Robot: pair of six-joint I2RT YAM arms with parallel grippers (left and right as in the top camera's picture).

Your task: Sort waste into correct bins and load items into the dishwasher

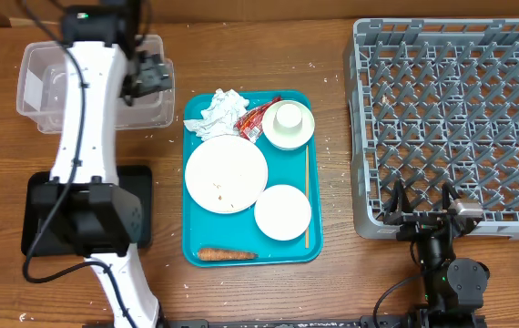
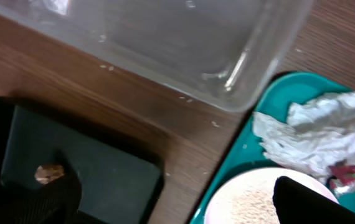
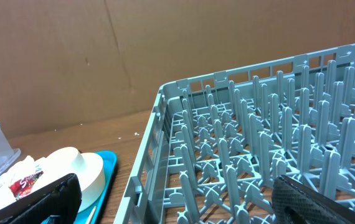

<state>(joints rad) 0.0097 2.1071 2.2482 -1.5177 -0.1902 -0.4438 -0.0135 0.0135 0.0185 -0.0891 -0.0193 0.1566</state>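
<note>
Crumpled white paper napkin [image 1: 218, 114] lies at the back left of the teal rectangular tray [image 1: 189, 239], touching the red snack wrapper [image 1: 258, 119] beside it. On the same tray you have the large round pale plate [image 1: 226, 173], a small white bowl [image 1: 282, 212], a second white bowl [image 1: 307, 136] with what looks like a small white cup [image 1: 287, 116] in it, and the orange carrot [image 1: 227, 254] along the near edge. A brown food lump [image 2: 48, 172] sits in the shallow black rectangular tray [image 2: 96, 158]. Your left gripper [image 1: 150, 75] hangs over the right end of the clear plastic rectangular tub [image 1: 41, 87], jaws spread wide and empty. Your right gripper [image 3: 177, 193] is also wide and empty, at the near edge of the grey pegged dish rack [image 1: 451, 118].
</note>
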